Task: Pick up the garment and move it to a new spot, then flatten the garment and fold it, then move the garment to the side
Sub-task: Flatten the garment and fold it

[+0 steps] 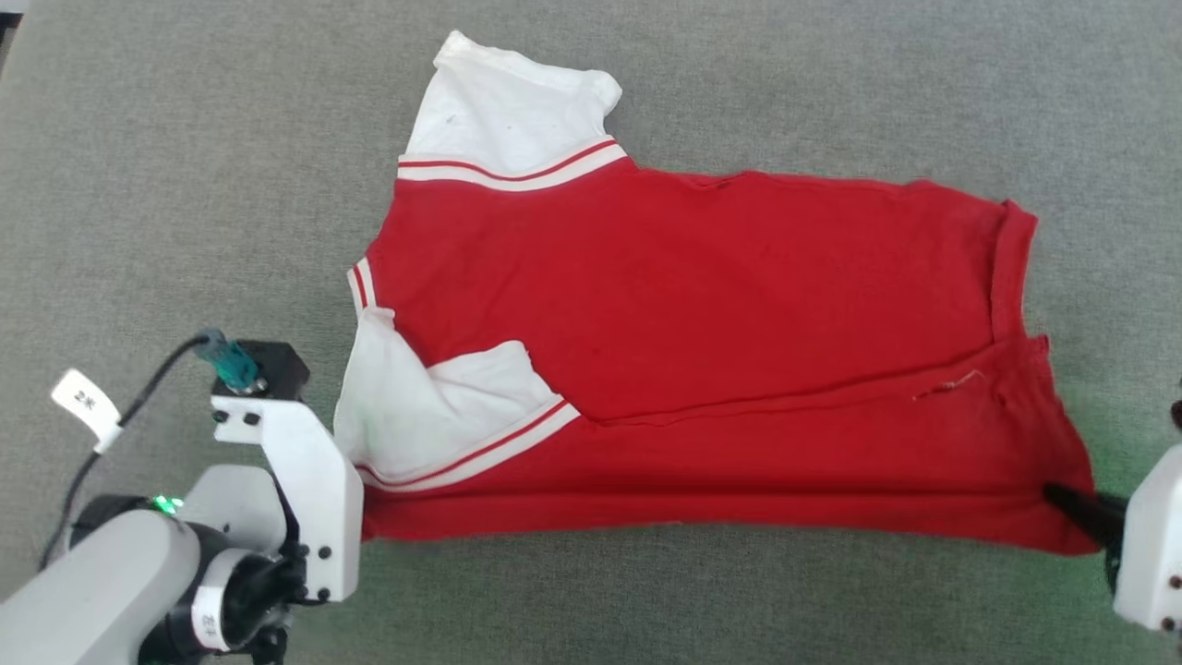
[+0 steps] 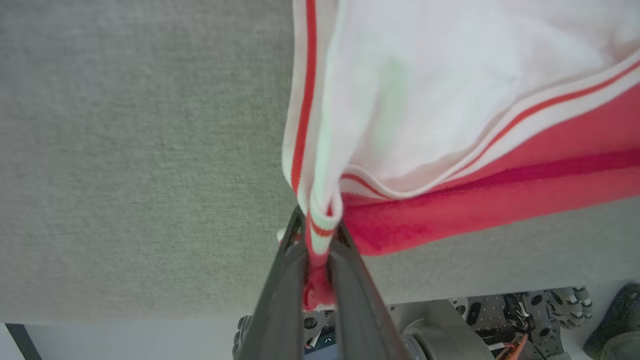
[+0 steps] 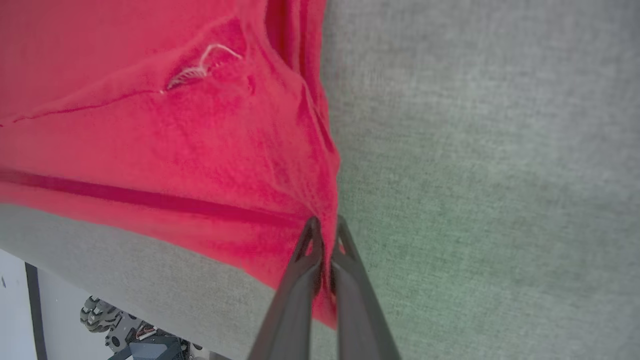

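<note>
Head view is showing one garment spread on the grey surface, two grippers pinching its near edge: the left gripper, hidden there behind its white bracket, is clamping the striped sleeve corner, the right gripper is squeezing the red hem corner

garment: soft matt cloth | table cover: matt grey felt-like fabric, slightly rough

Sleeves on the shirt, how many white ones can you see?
2. The far sleeve sticks out from the top edge of the garment in the head view; the near sleeve lies folded onto the red body at lower left. None seems hidden.
</note>
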### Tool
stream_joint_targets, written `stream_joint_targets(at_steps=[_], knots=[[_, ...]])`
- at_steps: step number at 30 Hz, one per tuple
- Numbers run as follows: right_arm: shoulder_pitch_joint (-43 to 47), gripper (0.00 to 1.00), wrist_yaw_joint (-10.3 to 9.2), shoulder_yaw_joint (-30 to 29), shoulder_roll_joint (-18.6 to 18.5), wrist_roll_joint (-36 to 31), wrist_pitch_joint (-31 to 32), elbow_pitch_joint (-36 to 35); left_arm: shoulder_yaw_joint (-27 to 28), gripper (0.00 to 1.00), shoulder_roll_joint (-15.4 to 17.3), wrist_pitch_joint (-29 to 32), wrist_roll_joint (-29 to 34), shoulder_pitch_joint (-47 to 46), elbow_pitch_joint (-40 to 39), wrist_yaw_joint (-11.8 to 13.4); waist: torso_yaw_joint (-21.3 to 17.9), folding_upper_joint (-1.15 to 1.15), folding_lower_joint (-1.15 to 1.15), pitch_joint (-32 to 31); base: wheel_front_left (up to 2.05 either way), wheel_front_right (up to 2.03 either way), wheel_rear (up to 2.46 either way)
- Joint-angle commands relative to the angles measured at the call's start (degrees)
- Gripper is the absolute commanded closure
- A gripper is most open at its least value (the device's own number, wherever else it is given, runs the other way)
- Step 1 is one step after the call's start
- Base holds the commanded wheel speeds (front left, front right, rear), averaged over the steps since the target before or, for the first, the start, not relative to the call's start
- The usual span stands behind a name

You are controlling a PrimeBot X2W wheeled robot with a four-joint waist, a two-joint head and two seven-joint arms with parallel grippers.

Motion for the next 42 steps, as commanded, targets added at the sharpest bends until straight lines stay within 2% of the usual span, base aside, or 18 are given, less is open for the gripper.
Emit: stream_joint_targets(at_steps=[1,4,5,6,7,8,9,10,12,16,21,24,29,35,38,42], knots=[[0.7,1.0,-0.04,-0.4,0.5,-0.7,-0.4,0.6,-0.2,1.0,-0.3,-0.2,-0.3,0.8,0.7,-0.1,-0.2,0.0,0.0,0.2,0.0,0.0,0.0],[0.9,1.0,-0.03,0.5,2.1,-1.4,-2.0,3.1,-0.2,1.0,-1.6,-1.1,-0.9,0.9,3.2,-0.9,-0.6,0.0,0.0,0.7,0.0,0.0,0.0],[0.5,1.0,-0.03,1.1,2.1,-2.0,-2.8,4.3,-0.2,0.93,-2.1,-1.2,-0.9,0.5,4.2,-1.3,-0.8,0.0,0.0,0.9,0.0,0.0,0.0],[0.2,0.95,-0.04,1.7,2.1,-2.6,-3.8,5.8,-0.2,0.67,-2.6,-1.4,-1.1,0.1,5.5,-1.7,-0.9,0.0,0.0,1.0,0.0,0.0,0.0],[-0.5,0.73,-0.04,2.2,2.6,-2.6,-4.6,7.3,-0.3,0.57,-3.1,-1.4,-1.2,-0.3,6.6,-2.1,-1.1,0.0,0.0,1.1,0.0,0.0,0.0],[-0.9,0.62,-0.04,3.1,2.5,-3.2,-5.5,8.7,-0.4,0.51,-3.6,-1.4,-1.4,-0.7,7.7,-2.6,-1.2,0.0,0.0,1.2,0.0,0.0,0.0],[-1.4,0.43,-0.04,3.9,2.2,-3.8,-6.4,9.9,-0.4,0.22,-4.0,-1.6,-1.5,-1.2,8.6,-3.0,-1.3,0.0,0.0,1.3,0.0,0.0,0.0],[-1.8,0.0,-0.06,4.4,2.4,-3.6,-7.2,11.0,-0.1,0.0,-4.1,-2.1,-1.2,-1.8,9.2,-3.3,-1.4,0.0,0.0,1.3,0.0,0.0,0.0],[-2.9,0.0,-0.09,5.5,1.9,-3.7,-8.9,12.1,0.5,0.0,-4.0,-2.4,-1.4,-2.5,10.0,-3.9,-1.8,0.0,0.0,1.2,0.0,0.0,0.0],[-4.1,0.0,-0.17,5.9,0.5,-2.8,-11.4,11.0,2.3,0.0,-1.2,-2.4,-0.7,-4.1,8.9,-3.8,-2.9,0.0,0.0,0.5,0.0,0.0,0.0],[-5.9,0.0,-0.02,5.3,1.6,-1.4,-15.6,6.4,4.1,0.0,3.0,-0.5,0.5,-7.0,5.4,-3.0,-4.6,0.0,0.0,-0.4,0.0,0.0,0.0],[-7.9,0.0,-0.02,4.8,3.0,-2.1,-21.4,3.3,5.0,0.0,4.4,1.0,1.6,-11.2,4.4,-4.0,-6.5,0.0,0.0,-0.4,0.0,0.0,0.0],[-11.8,0.0,-0.02,6.3,5.3,-4.4,-32.4,1.7,5.2,0.0,3.3,0.5,3.6,-18.6,8.1,-8.1,-9.9,0.0,0.0,0.4,0.0,0.0,0.0],[-16.1,0.0,-0.02,10.4,7.7,-6.9,-45.6,4.6,5.0,0.0,0.1,-1.4,6.1,-28.0,17.7,-13.6,-15.1,0.0,0.0,2.4,0.0,0.0,0.0],[-17.7,0.0,-0.02,12.9,8.2,-7.5,-50.2,6.8,4.5,0.0,-0.8,-2.2,7.6,-32.0,23.9,-16.0,-17.5,0.0,0.0,3.7,0.0,0.0,0.0],[-19.3,0.0,-0.02,15.4,8.4,-8.1,-53.8,8.9,4.4,0.0,-1.6,-2.4,8.6,-35.5,29.9,-17.4,-20.1,0.0,0.0,5.0,0.0,0.0,0.0]])
